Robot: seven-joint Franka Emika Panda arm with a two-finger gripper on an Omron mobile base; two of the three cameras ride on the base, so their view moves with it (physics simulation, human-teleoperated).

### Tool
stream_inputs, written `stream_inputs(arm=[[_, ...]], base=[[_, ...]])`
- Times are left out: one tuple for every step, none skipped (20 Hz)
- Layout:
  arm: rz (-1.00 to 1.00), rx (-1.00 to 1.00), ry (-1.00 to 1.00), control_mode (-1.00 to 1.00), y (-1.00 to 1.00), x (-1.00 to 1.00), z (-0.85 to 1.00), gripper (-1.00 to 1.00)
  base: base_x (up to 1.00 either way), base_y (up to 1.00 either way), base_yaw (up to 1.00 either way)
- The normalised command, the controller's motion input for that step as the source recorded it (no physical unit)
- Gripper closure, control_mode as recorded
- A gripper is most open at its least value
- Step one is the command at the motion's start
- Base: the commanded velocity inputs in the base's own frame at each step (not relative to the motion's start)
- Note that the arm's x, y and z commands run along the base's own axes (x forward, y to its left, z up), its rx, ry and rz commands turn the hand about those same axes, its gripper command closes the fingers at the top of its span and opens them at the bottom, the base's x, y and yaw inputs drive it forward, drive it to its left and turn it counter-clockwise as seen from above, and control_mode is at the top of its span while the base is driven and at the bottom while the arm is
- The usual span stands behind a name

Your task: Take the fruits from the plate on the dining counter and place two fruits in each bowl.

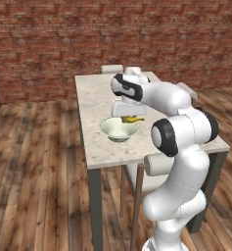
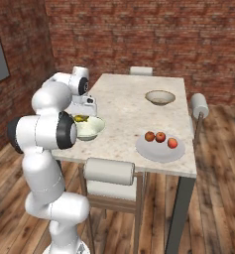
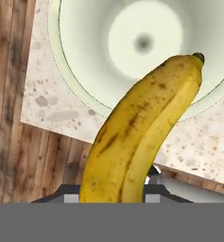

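Left base view: the gripper (image 1: 128,116) hangs above the pale green-white flared bowl (image 1: 119,130), clamped on a yellow speckled banana (image 1: 133,119) whose long axis lies roughly level. The bowl sits near the long edge of the beige speckled stone counter (image 1: 100,95).

Right base view: three round red-orange apples (image 2: 160,137) rest on the flat grey-white plate (image 2: 160,149) by the near corner; a tan-brown shallow bowl (image 2: 160,97) stands well apart, with open countertop between.

Hand view: the banana (image 3: 139,132) points its dark tip over the bowl's inner wall.
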Motion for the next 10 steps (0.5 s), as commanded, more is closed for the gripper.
stream_inputs(arm=[[-0.01,-0.01,-0.39,-1.00,0.22,0.16,-0.54,1.00],[-0.01,-0.03,-0.45,-1.00,0.29,0.00,-0.50,1.00],[-0.01,-0.03,-0.57,-1.00,0.23,0.00,-0.30,1.00],[-0.01,0.00,-0.57,-1.00,0.16,0.00,-0.39,1.00],[-0.01,0.00,-0.50,-1.00,0.06,0.00,-0.52,1.00],[-0.02,0.00,-0.45,-1.00,0.01,0.00,-0.55,1.00],[-0.06,0.00,-0.37,-1.00,0.00,0.00,-0.65,1.00],[-0.11,0.02,-0.27,-1.00,0.00,0.00,-0.61,1.00],[-0.16,0.03,-0.15,-1.00,0.00,0.04,-0.43,1.00],[-0.17,0.04,-0.05,-1.00,0.00,0.15,-0.29,1.00]], base=[[0.00,0.00,0.00],[0.00,0.00,0.00],[0.00,0.00,0.00],[0.00,0.00,0.00],[0.00,0.00,0.00],[0.00,0.00,0.00],[0.00,0.00,0.00],[0.00,0.00,0.00],[0.00,0.00,0.00],[0.00,0.00,0.00]])
